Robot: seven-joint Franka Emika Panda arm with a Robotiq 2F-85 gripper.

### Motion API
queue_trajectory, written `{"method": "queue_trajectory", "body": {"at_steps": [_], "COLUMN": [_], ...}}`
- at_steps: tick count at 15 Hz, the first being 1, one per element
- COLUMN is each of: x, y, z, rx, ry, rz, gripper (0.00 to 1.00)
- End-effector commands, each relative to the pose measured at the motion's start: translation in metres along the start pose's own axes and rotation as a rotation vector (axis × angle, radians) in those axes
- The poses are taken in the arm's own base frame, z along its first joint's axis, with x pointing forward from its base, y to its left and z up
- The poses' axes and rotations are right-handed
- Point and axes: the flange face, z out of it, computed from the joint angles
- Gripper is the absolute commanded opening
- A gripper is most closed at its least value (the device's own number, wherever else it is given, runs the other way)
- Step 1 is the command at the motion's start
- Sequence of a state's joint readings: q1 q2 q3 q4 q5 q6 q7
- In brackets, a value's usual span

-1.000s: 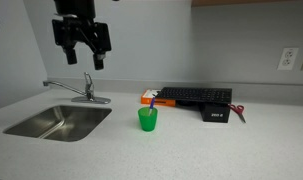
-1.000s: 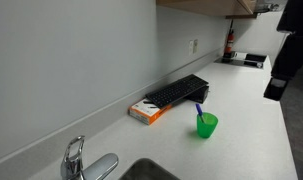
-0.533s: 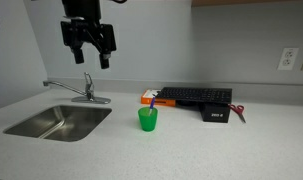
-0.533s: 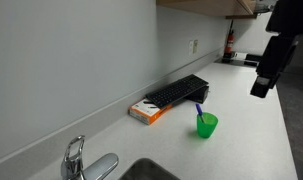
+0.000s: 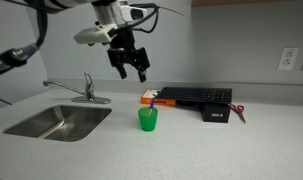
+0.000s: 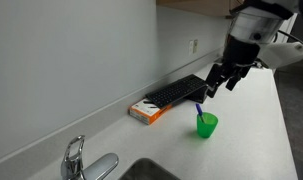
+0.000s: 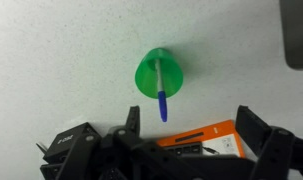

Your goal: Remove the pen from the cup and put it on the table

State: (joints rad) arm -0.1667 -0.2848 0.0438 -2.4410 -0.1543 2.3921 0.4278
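The green cup point(image 5: 147, 119) stands upright on the grey speckled table point(image 5: 191, 150), to the right of the sink; it also shows in the other exterior view point(image 6: 206, 125) and the wrist view point(image 7: 159, 73). The bluish-purple pen point(image 7: 162, 98) stands in the cup, leaning out over its rim point(image 6: 199, 109). My gripper point(image 5: 130, 68) hangs open and empty in the air above the cup, a little to its left; in the other exterior view point(image 6: 219, 85) it is above the cup too. In the wrist view its two fingers point(image 7: 196, 132) spread wide below the cup.
A stainless sink point(image 5: 59, 122) with a faucet point(image 5: 88, 88) lies left of the cup. Behind the cup are an orange flat item point(image 6: 146, 110), a black keyboard point(image 5: 194, 96), a small black box point(image 5: 216, 113) and a pair of red-handled scissors. The wall is close behind.
My gripper has moved from high above the faucet toward the cup and lower, and now hangs just above it. The cup and pen have not moved.
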Motion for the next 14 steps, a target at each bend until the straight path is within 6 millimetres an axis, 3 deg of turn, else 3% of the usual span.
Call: {"method": "queue_trajectory", "body": {"at_steps": [1,3,4,9,14], "x": [0.032,0.039,0.025,0.036,0.039], "y": [0.007,0.010,0.011,0.008,0.005], "z": [0.033,0.039,0.038,0.046,0.080], "rx": [-0.077,-0.106,-0.080,-0.103,-0.160], "ry": [0.033,0.034,0.007,0.032,0.021], "rz": [0.096,0.145,0.096,0.143,0.172], "gripper": [1.00,1.00,1.00,1.00,1.00]}}
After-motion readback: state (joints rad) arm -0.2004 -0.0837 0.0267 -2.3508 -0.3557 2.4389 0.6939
